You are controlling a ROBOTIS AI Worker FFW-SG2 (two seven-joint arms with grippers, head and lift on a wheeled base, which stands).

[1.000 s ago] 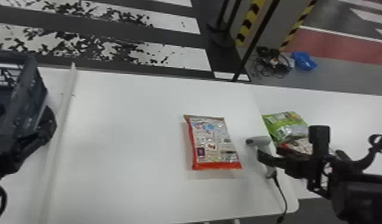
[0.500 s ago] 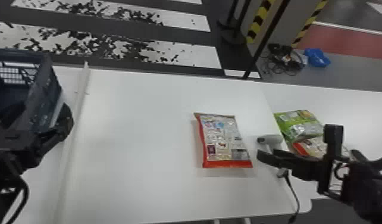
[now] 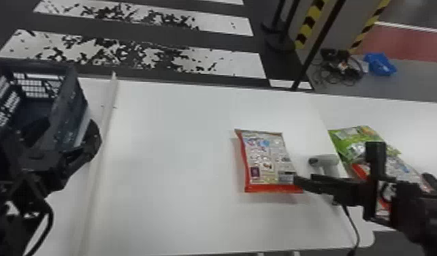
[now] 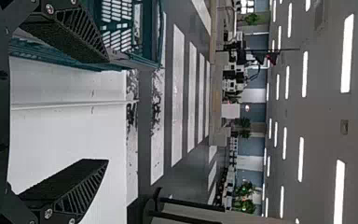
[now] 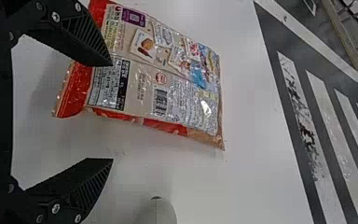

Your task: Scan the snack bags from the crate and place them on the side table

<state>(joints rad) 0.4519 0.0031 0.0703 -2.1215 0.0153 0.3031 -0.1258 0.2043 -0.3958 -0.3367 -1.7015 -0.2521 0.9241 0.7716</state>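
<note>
Two fingers spread on my right gripper (image 5: 112,112); I should centre on red-edged snack bag (image 5: 144,88), pinch gently, avoid handheld scanner (image 3: 328,160).

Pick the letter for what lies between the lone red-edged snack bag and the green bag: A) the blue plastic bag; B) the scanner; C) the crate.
B: in the head view the scanner lies just right of the red-edged snack bag, and the green bag lies farther right, past it.
</note>
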